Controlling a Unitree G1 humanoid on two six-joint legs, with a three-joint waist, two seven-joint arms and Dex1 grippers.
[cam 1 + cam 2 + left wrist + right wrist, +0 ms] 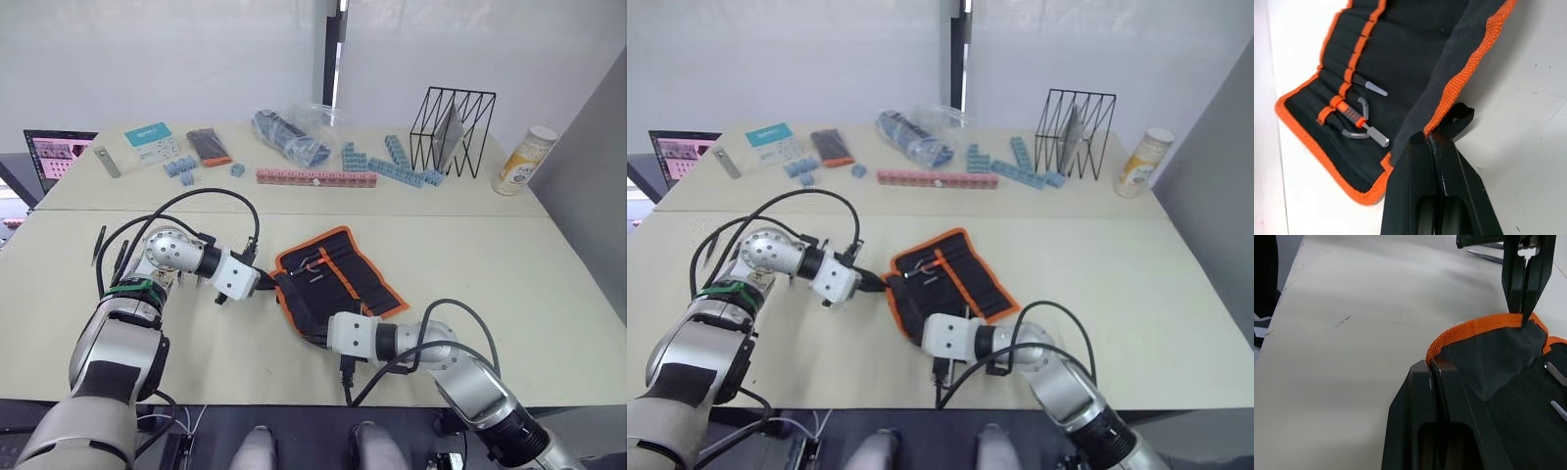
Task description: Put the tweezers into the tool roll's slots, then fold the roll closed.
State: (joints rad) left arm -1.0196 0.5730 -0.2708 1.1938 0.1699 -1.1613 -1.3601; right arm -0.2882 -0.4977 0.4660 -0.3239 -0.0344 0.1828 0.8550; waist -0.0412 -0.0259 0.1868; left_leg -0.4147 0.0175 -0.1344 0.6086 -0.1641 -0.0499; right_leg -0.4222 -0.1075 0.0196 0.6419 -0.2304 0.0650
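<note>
Tweezers (1367,123), slim and pointed with only their grey metal tips showing, sit tucked in the narrow black fabric slots (1359,58) stitched across the inner face of the black fabric tool roll with orange edging (338,279), which lies open near the middle of the pale table (509,264). One near flap of the roll is already lifted over.

The left gripper (263,286) is clamped on the roll's orange-bound edge by the black tie strap (1459,120); the right gripper (1434,364) is pinched together on the orange edge at the roll's near end, the two grips close to each other.

Judging from this, the fold is the step in hand. The risk is that both grips hold only thin binding, so the fabric could slip out as the flap is drawn across. If the arms pull unevenly, the roll could skew or drag on the table, and the tweezers, seated only shallowly, could slide out of their pockets. The loose strap could also get trapped inside the fold.
</note>
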